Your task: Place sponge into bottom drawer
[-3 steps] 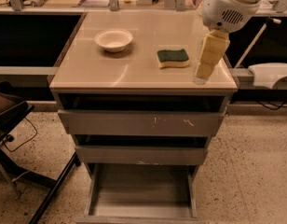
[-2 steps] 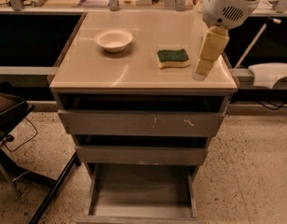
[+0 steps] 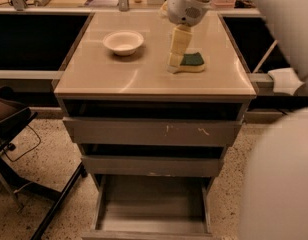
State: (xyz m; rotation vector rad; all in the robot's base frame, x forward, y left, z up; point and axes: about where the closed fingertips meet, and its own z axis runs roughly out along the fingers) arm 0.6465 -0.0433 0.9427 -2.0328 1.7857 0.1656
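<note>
At lower centre, the shallow grey metal bottom drawer (image 3: pixel 151 204) is seen open. On the smooth beige cabinet top (image 3: pixel 139 79), the wavy-sided yellow, green-topped sponge (image 3: pixel 193 63) is flanked on its left by the cream gripper (image 3: pixel 174 61); whether the gripper is apart or together cannot be told. The round white bowl (image 3: pixel 123 41) is set farther back, upper left.

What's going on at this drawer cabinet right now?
A single-arm robot is going for the sponge, which lies on the cabinet top to the right of a white bowl. Its end effector points down at the sponge's left end, and the sponge is not yet lifted. The bottom drawer stands pulled open below, ready to receive it.
</note>
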